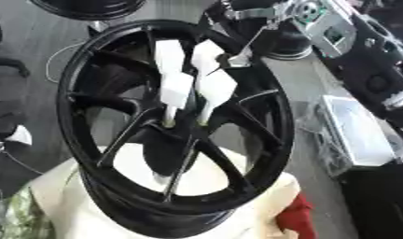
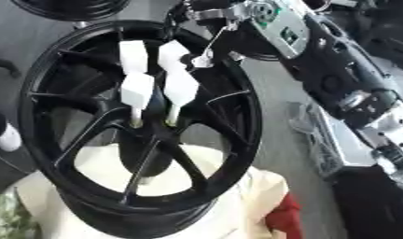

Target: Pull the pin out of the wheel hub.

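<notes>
The black wheel hub (image 1: 176,126) stands tilted on a cream cloth (image 1: 237,205). Four white-headed pins (image 1: 177,91) sit in its centre, two nearer, two farther. The right hand (image 1: 237,56) comes in from the upper right, touching the far right pin (image 1: 206,56).

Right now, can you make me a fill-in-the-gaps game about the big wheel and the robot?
1. The wheel is coloured ____.
2. The pins sticking out of its middle are coloured ____.
3. The robot hand close to the pins is its ____ one.
4. Under the wheel lies a cream cloth, and beside it peeks something coloured ____.

Missing words: black, white, right, red.
</notes>
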